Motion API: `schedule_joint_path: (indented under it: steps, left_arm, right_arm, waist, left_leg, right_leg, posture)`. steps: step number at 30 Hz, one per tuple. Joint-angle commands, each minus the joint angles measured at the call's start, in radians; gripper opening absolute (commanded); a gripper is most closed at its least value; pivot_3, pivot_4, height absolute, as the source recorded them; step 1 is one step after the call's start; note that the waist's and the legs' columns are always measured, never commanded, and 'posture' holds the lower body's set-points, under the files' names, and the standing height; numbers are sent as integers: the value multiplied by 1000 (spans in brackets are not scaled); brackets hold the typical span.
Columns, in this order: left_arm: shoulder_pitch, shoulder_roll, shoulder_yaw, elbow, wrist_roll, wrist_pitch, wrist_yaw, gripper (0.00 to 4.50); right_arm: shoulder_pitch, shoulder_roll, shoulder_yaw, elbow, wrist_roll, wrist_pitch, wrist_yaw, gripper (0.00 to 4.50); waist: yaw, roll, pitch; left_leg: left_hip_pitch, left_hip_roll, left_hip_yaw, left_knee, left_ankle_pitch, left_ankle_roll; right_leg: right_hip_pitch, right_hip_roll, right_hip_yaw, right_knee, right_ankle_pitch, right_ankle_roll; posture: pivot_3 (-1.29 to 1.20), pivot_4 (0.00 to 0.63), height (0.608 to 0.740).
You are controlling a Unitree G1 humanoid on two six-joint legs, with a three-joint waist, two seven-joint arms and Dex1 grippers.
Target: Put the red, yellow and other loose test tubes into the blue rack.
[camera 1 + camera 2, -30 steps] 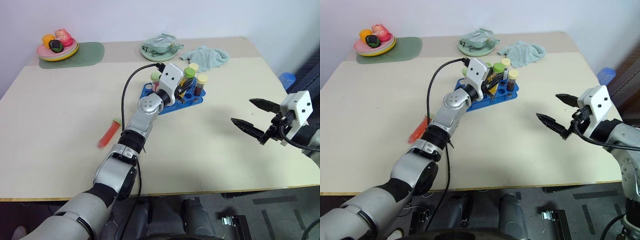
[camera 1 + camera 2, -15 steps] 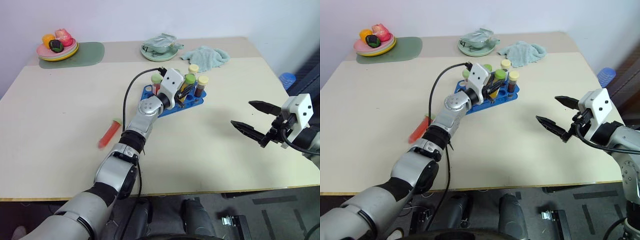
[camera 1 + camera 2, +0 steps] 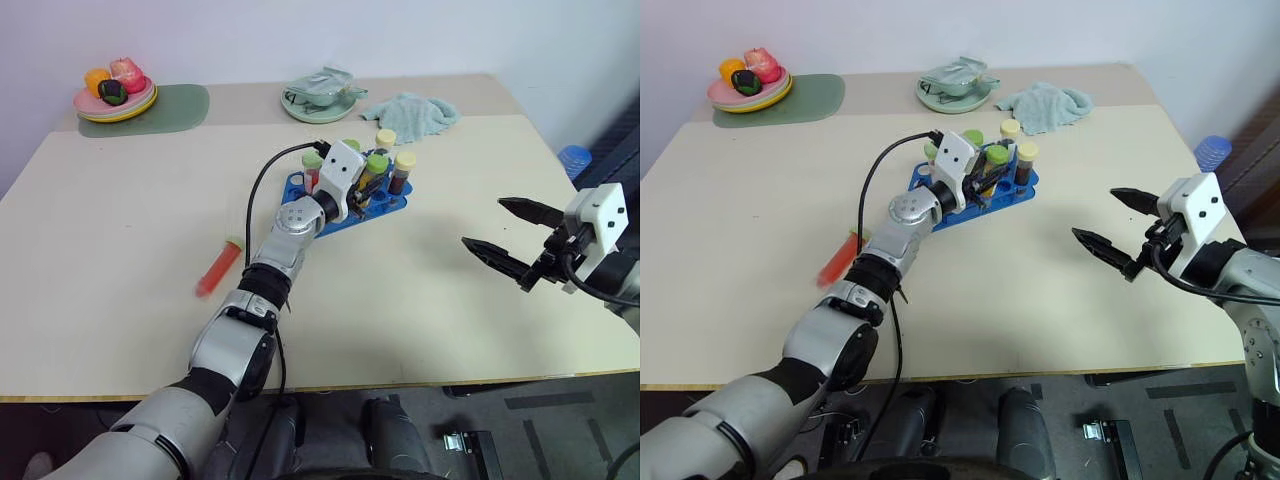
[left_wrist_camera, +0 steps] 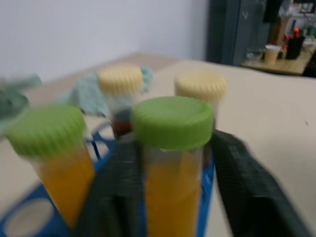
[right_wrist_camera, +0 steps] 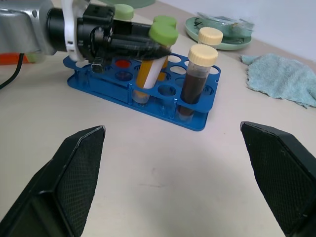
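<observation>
Since a second ago my left gripper point(image 5: 148, 47) has come down toward the blue rack point(image 3: 345, 200), carrying the yellow test tube with the green cap point(image 4: 173, 163) down into one of the rack's holes, where the right wrist view shows it standing a little tilted. From the left wrist view the two black fingers point(image 4: 244, 187) flank that tube, one on each side of it, and I see some slack between the pads and the tube, so they look to be parting; I cannot tell for sure whether they still pinch it. Just beside those fingers, on the far side, stand another green-capped yellow tube point(image 4: 54, 158) and two dark tubes with pale yellow caps point(image 5: 197, 79), all upright in the rack.

My right gripper point(image 3: 510, 240) hangs above the bare table point(image 3: 420, 310), well apart from the rack, its fingers spread wide with nothing between them. It has not shifted.

One loose red test tube point(image 3: 218, 268) lies flat on the table, well behind my left fingers, beside the forearm and away from the rack. Beyond the rack sit a crumpled green cloth point(image 3: 412, 112), a green dish point(image 3: 322, 92) and a plate of toy food point(image 3: 113, 92).
</observation>
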Motion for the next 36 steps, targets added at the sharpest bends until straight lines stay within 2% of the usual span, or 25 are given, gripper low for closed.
schedule_joint_path:
  steps: [1, 4, 10, 12, 15, 18, 22, 24, 26, 28, 31, 36]
  left_arm:
    - [10, -1, -1, -81, 0, 2, 6, 3178]
    - [54, 13, -5, -219, -6, 25, 7, 3178]
    - [210, 80, 13, -680, -110, 278, -30, 3178]
    - [239, 102, 18, -769, -129, 340, -25, 3178]
    - [282, 198, 80, -952, -147, 568, 36, 3178]
    - [277, 342, 116, -1050, -89, 804, 95, 3178]
    - [172, 579, 122, -1044, -146, 1211, 18, 3178]
    - [61, 671, 119, -967, -203, 1473, -25, 3178]
    - [-30, 754, 64, -885, -270, 1656, -91, 3178]
    - [-85, 825, -24, -818, -338, 1723, -149, 3178]
    - [-135, 893, -151, -739, -405, 1731, -200, 3178]
    - [-200, 931, -304, -627, -451, 1731, -240, 3178]
  right_arm:
    - [-19, -13, -9, -21, 18, -6, 1, 4500]
    - [-23, -10, -3, -11, 13, -15, 3, 4500]
    - [-39, 5, 19, 12, -1, -40, 4, 4500]
    - [-43, 7, 25, 17, -3, -46, 3, 4500]
    - [-57, 18, 48, 41, -11, -70, 5, 4500]
    - [-82, 33, 79, 77, -25, -102, 11, 4500]
    - [-119, 49, 120, 126, -39, -141, 19, 4500]
    - [-138, 59, 137, 145, -46, -157, 22, 4500]
    - [-153, 70, 153, 158, -54, -170, 23, 4500]
    - [-168, 82, 172, 162, -59, -176, 18, 4500]
    - [-184, 94, 191, 161, -61, -179, 13, 4500]
    - [-186, 102, 203, 151, -62, -177, 4, 4500]
  waist:
    - [0, 0, 0]
    - [0, 0, 0]
    - [-2, 0, 0]
    - [-2, 0, 0]
    - [-2, 0, 0]
    - [-3, 1, 0]
    - [-3, 0, 0]
    - [-1, 0, 0]
    - [-1, 0, 0]
    - [-5, 0, 0]
    - [-9, 1, 0]
    - [-13, 0, 0]
  left_leg:
    - [0, 0, 0, 0, 0, 0]
    - [0, 0, 0, 0, 0, 0]
    - [0, 1, 0, 0, 0, 0]
    - [0, 1, 0, 0, 0, 0]
    - [0, 1, 0, 1, 0, 0]
    - [0, 1, 0, 2, 0, 0]
    - [0, 1, 0, 2, 0, 0]
    - [-1, 1, -1, 3, 0, 0]
    - [-2, 0, -3, 6, -1, 1]
    - [-3, -1, -3, 7, -1, 1]
    - [-2, 0, -3, 6, -1, 1]
    - [-2, 0, -3, 6, -1, 0]
  right_leg:
    - [0, 0, 0, 0, 0, 0]
    - [0, 0, 0, 0, 0, 0]
    - [-1, 0, 0, 0, 0, 0]
    - [-1, 0, 0, 1, 0, 0]
    - [-1, 0, 0, 1, 0, 0]
    - [-1, 1, 0, 2, 0, 0]
    - [-1, 1, 0, 3, 0, 0]
    - [-1, 1, 0, 4, 0, 0]
    - [-1, 1, -2, 4, 0, 0]
    - [-1, 1, -2, 4, 0, 0]
    - [-2, 1, -2, 7, 0, 0]
    - [-3, 1, -2, 9, 0, 0]
  posture:
    - [0, 150, 740]
    - [0, 150, 740]
    - [0, 150, 740]
    - [0, 150, 740]
    - [0, 150, 740]
    - [0, 150, 740]
    - [0, 150, 740]
    - [0, 150, 740]
    - [0, 150, 740]
    - [0, 150, 740]
    - [0, 150, 740]
    - [0, 150, 740]
